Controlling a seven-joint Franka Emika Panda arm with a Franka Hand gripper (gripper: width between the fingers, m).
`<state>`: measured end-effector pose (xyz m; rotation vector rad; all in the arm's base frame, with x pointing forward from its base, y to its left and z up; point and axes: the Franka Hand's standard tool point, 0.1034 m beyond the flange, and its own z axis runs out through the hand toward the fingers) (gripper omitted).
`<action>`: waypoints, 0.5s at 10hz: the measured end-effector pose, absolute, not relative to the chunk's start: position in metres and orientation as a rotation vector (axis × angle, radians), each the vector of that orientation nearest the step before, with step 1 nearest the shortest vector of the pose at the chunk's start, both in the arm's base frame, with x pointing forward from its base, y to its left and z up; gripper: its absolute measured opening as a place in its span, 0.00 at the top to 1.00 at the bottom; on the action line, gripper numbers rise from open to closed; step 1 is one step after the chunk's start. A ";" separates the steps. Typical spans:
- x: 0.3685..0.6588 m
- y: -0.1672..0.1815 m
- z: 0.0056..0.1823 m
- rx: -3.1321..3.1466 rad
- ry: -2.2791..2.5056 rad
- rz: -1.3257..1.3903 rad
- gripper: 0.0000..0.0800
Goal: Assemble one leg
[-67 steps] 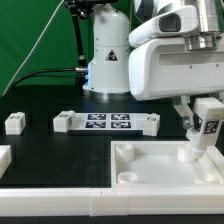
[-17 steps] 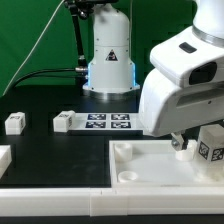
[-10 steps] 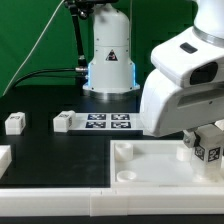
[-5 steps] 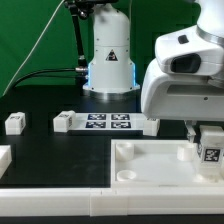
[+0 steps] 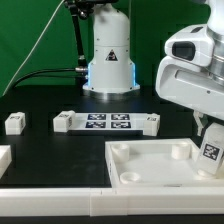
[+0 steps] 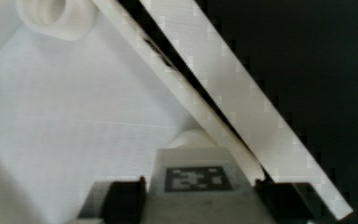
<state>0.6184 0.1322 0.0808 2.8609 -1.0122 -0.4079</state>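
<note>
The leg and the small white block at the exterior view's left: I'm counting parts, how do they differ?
The leg hangs tilted in the claw at the tray corner; the small white block lies flat on the black table. The leg shows a tag; the block shows one too. Both are small and white.

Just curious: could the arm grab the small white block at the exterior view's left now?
Probably not yet: the end effector seems shut on the small white tagged plastic leg. The way over the black table to that block looks free.
</note>
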 end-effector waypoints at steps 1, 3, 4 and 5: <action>0.618 0.132 0.080 2.893 -0.939 -0.413 0.63; 0.618 0.133 0.081 2.922 -0.865 -0.414 0.38; 0.619 0.132 0.081 3.008 -0.607 -0.422 0.22; 0.620 0.132 0.081 3.047 -0.473 -0.419 0.20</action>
